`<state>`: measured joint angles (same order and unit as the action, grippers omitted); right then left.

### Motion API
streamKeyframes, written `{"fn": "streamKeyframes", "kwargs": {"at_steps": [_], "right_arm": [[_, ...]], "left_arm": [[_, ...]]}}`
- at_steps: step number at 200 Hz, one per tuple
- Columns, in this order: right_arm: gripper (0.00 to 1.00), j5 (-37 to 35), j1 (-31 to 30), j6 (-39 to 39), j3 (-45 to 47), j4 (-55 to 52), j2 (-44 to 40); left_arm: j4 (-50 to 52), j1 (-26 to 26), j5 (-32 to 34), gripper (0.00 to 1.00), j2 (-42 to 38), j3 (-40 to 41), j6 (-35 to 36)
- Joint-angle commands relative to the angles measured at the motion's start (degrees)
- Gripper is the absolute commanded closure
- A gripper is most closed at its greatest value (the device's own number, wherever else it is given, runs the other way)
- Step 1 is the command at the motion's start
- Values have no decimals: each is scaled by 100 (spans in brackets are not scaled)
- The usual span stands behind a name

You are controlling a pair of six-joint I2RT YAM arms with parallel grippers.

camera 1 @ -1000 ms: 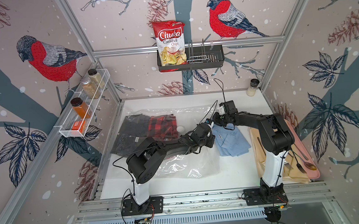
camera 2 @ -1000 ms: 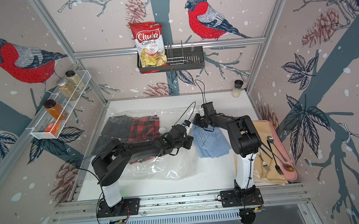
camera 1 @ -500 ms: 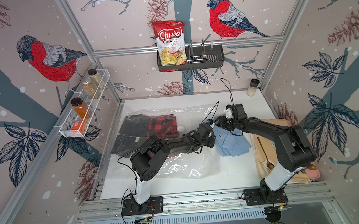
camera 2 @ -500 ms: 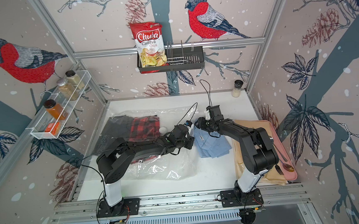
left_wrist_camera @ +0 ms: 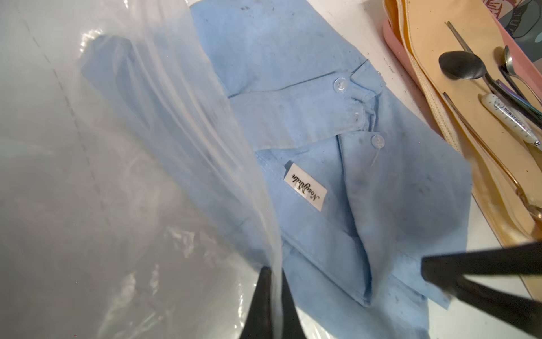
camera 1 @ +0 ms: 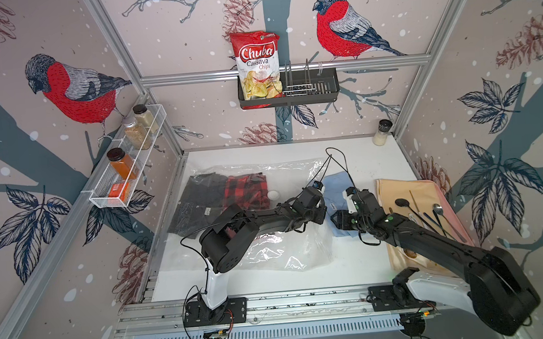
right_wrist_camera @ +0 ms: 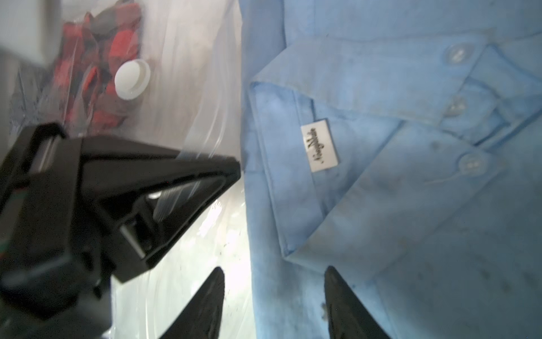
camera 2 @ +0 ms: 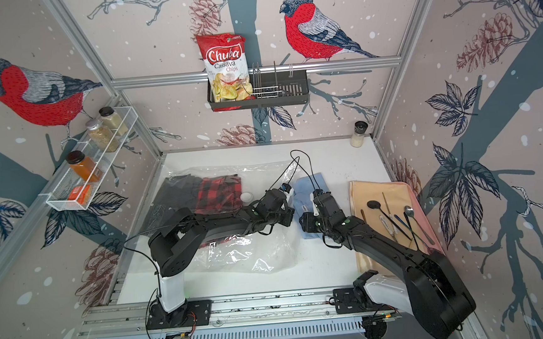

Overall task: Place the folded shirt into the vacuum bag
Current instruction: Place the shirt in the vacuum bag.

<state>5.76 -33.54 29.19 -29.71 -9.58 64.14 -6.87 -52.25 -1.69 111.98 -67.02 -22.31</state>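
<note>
The vacuum bag (camera 1: 289, 251) lies clear and crinkly on the white table in both top views, its round white valve (camera 1: 273, 195) beside a red plaid shirt (camera 1: 247, 191) and a dark shirt (camera 1: 200, 198) inside it. To the right of its open edge lies the folded light-blue shirt (camera 1: 336, 185), with a white label (left_wrist_camera: 305, 186). My left gripper (left_wrist_camera: 274, 268) is shut on the bag's edge film (left_wrist_camera: 234, 176) and holds it raised beside the shirt. My right gripper (right_wrist_camera: 274, 268) is open and straddles the shirt's (right_wrist_camera: 410, 205) near-left edge, one finger over the table, the other over the cloth.
A beige cloth (camera 1: 409, 196) on a pink tray at the right carries spoons and other cutlery (camera 1: 430, 211). A spice jar (camera 1: 382, 133) stands in the back right corner. Wall racks hold jars (camera 1: 122, 161) and a chips bag (camera 1: 258, 66).
My right gripper has moved from the shirt's far end toward the front along its left edge, and its jaws have opened wider. The left gripper still holds the bag's edge.
</note>
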Motion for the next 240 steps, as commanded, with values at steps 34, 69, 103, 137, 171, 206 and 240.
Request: {"fn": "streamKeyframes", "kwargs": {"at_steps": [34,69,103,137,171,206,240], "right_arm": [[44,-919,-737,432,163,-542,-172],[48,-1006,-846,491,168,-510,28],[52,-971,-957,482,107,-398,338],[57,-1011,-1080,531,45,-360,514],[82,-1159,-1089,614,-34,-477,542],[98,-1314,-1088,616,-216,-722,356],[100,-1124,-1080,529,-440,-783,201]], "left_arm": [[-16,-16,12,100,-9,-19,-28],[-15,-29,45,100,-53,25,-37],[-15,-57,79,100,-89,50,-52],[-27,-75,81,100,-107,74,-52],[-25,-92,82,100,-109,67,-54],[-37,-94,79,100,-98,70,-27],[-32,-101,91,100,-80,82,-19]]}}
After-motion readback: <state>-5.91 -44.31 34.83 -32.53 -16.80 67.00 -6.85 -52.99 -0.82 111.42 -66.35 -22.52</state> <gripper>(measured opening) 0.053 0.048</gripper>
